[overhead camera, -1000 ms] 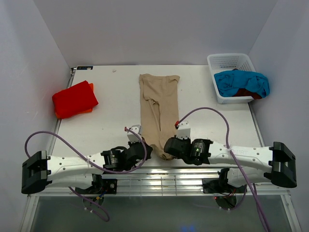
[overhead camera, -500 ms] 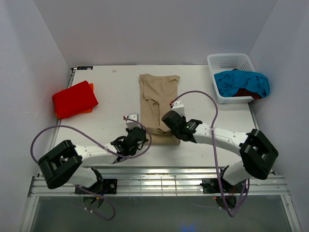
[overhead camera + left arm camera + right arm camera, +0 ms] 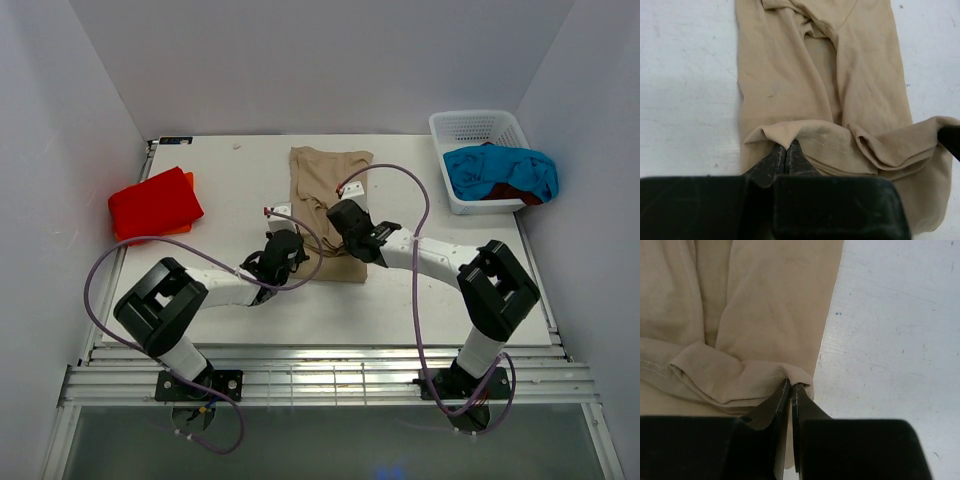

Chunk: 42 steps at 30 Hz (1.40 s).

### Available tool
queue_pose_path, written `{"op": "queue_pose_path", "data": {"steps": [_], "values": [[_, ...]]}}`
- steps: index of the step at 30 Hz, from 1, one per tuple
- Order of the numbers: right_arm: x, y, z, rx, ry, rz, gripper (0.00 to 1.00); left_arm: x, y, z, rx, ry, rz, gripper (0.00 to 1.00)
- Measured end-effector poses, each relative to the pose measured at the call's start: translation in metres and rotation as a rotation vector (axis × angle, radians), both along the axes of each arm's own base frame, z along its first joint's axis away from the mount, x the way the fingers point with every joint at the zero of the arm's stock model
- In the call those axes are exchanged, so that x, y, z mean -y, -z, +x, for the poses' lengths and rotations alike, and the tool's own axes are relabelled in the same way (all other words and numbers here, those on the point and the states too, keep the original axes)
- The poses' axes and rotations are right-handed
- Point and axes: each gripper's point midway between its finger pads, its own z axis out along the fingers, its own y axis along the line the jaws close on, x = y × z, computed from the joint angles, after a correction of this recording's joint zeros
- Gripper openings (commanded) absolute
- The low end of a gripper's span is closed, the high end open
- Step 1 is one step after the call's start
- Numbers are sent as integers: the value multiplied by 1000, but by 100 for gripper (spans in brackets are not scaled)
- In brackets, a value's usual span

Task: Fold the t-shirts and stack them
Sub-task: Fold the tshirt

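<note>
The tan t-shirt (image 3: pixel 325 185) lies as a long narrow strip in the middle of the table, its near end folded up over itself. My left gripper (image 3: pixel 287 243) is shut on the hem's left corner (image 3: pixel 785 140). My right gripper (image 3: pixel 347 222) is shut on the hem's right corner (image 3: pixel 792 377). Both hold the hem lifted over the shirt's middle (image 3: pixel 815 75). The folded bright red t-shirt (image 3: pixel 153 204) with orange beneath lies at the left. The turquoise t-shirt (image 3: pixel 500 168) and the dark red t-shirt (image 3: pixel 520 192) sit in the basket.
A white plastic basket (image 3: pixel 470 128) stands at the back right corner. White walls close in the table on the left, back and right. Purple cables loop over both arms (image 3: pixel 400 185).
Both grippers have carried the tan shirt's near hem away from the table's front edge toward the back, folding the lower part over the rest. The strip now looks shorter.
</note>
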Motion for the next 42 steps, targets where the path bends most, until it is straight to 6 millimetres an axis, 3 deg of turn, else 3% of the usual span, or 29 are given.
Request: {"op": "queue_pose_path", "data": {"steps": [6,10,14,20,22,24,25,26,28,30,34,37,39,41,42], "values": [[4,-18,20,33,-1,-1,8,-4,-31,23,63,-12,-23,0],[9,-36,46,65,19,16,8,-6,-44,46,84,-21,-55,0],[17,-35,74,72,48,24,8,-8,-30,77,67,-33,-47,0],[24,3,104,5,57,-8,8,-8,5,105,9,-18,-9,1],[26,19,110,-22,56,-18,8,-7,11,111,1,-6,-4,17],[27,33,115,-45,52,-25,21,-6,14,119,1,2,1,33],[28,38,119,-52,52,-28,24,-6,16,124,1,3,5,57],[27,41,124,-54,49,-31,29,-5,17,127,3,6,14,67],[26,40,136,-43,45,-38,30,-6,12,137,17,-3,21,77],[24,26,150,-11,40,-43,36,-5,-3,148,55,-12,33,80],[27,-31,170,110,45,-44,41,-6,-58,172,164,-51,52,81],[32,-84,165,191,48,-10,43,-9,-109,170,241,-64,21,75],[36,-118,154,242,40,38,42,-12,-141,158,284,-63,-31,42],[37,-141,139,268,15,93,28,-10,-163,143,315,-47,-87,0],[36,-146,131,274,0,123,16,-8,-168,135,322,-31,-106,0]]}}
